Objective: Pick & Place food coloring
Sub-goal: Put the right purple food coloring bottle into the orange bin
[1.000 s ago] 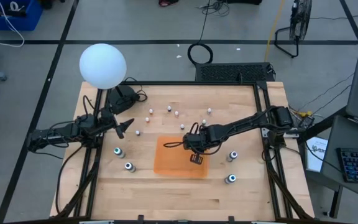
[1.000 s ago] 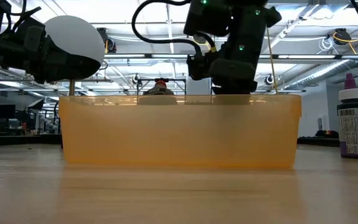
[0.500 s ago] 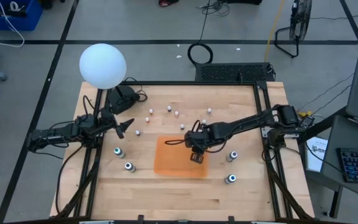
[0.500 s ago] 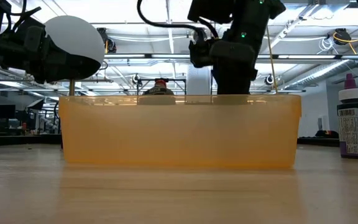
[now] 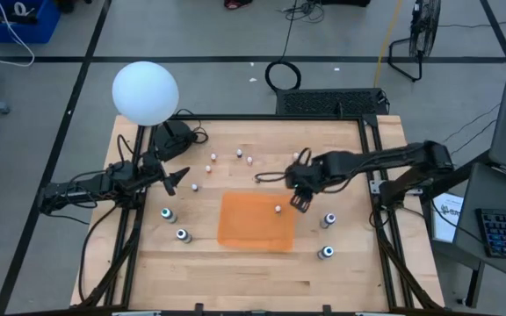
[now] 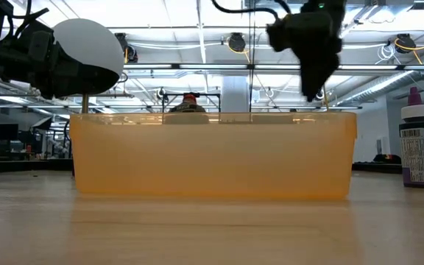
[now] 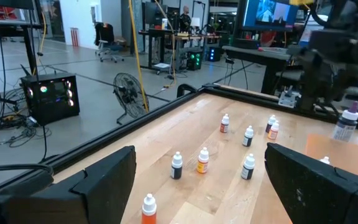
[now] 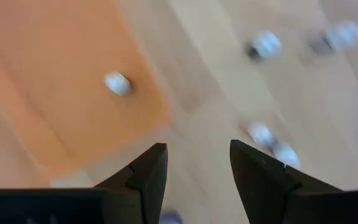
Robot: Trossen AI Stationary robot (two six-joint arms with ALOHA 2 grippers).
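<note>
One tiny white-topped food coloring bottle stands inside the orange tub, near its right wall. My right gripper hangs open above the tub's right edge with nothing between its fingers. Several more tiny bottles stand on the wood beyond the tub. Larger bottles stand left and right of it. My left gripper waits open at the table's left, touching nothing.
A white globe on a stand rises at the far left corner, over my left arm. A dark purple-topped bottle shows at the right in the low view. Bare wood lies between the tub and the near edge.
My right gripper has opened and let go of a tiny bottle, which now stands in the tub. The gripper has then risen out of the tub and gone toward the table's right and far edges.
</note>
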